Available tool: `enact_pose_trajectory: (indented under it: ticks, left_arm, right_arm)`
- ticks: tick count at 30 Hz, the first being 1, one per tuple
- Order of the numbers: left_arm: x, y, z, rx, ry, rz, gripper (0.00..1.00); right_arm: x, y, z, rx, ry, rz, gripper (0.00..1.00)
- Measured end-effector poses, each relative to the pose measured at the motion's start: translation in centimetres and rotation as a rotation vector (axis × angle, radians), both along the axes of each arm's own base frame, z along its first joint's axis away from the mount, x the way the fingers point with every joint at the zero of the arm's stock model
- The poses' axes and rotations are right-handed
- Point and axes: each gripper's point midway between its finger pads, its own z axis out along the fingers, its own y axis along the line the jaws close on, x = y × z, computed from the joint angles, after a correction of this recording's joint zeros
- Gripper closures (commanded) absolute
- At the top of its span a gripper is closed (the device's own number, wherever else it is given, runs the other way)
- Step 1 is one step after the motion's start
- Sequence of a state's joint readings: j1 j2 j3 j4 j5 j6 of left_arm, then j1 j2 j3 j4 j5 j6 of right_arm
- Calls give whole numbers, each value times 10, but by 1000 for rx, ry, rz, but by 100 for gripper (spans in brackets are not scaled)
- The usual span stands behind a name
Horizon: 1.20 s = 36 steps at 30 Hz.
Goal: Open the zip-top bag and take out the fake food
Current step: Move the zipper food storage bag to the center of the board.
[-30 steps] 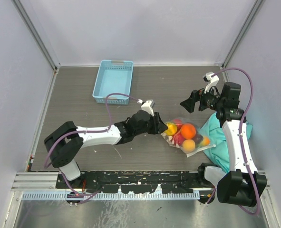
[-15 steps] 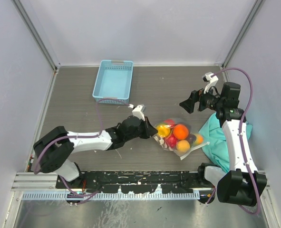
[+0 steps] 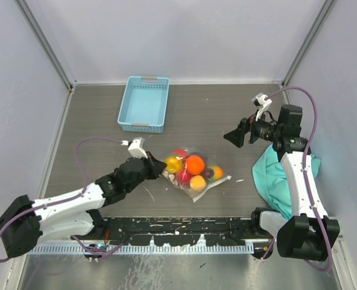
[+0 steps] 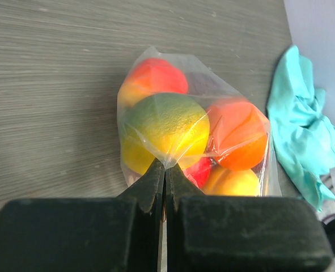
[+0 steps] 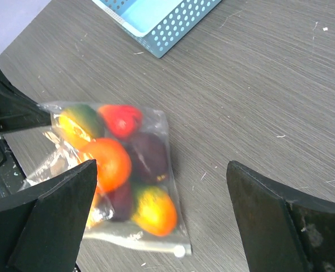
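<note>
The zip-top bag [image 3: 197,185] lies flat on the table near its middle, with the fake food [image 3: 195,164] packed inside: orange, red, yellow, green and dark purple pieces. My left gripper [image 3: 160,166] is shut on the bag's left corner; in the left wrist view its fingertips [image 4: 165,168] pinch the clear film of the bag [image 4: 138,107] just in front of a yellow-green fruit [image 4: 166,127]. My right gripper [image 3: 238,136] hangs open above the table, to the right of the bag and apart from it. In the right wrist view the bag [image 5: 158,122] lies below the wide-open gripper [image 5: 161,167], its zip strip [image 5: 127,241] along the near edge.
A light blue basket [image 3: 144,103] stands at the back left. A crumpled teal cloth [image 3: 281,175] lies at the right, by the right arm, and shows in the left wrist view as well [image 4: 303,136]. Walls close off the table at the left, back and right.
The left gripper has shut on the bag's corner and pulled the bag left, off the teal cloth. The right gripper has stayed open and barely shifted.
</note>
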<state>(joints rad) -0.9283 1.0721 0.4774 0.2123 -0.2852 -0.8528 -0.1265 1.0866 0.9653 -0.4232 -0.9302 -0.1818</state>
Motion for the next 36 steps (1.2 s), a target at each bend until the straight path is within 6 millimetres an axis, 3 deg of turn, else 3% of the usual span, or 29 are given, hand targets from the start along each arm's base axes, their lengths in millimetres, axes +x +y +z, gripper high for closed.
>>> enact_pose_trajectory:
  ticks: [11,17,21,28,36]
  left_arm:
    - [0,95,-1,78,-3,268,100]
    - [-1,146,-18,195,69,424,97]
    - [-1,174,-19,293,118,518,74]
    - [2,216,0,474,175,680,32]
    - [-2,225,21,581,219,689,11]
  right_arm:
    - [-4,7,-2,6,0,44,0]
    - [-4,9,-10,8,19,54,0]
    - [-4,9,-12,9,27,56,0]
    - [-4,9,-14,9,30,57,0]
    - [-5,11,-14,9,31,61,0]
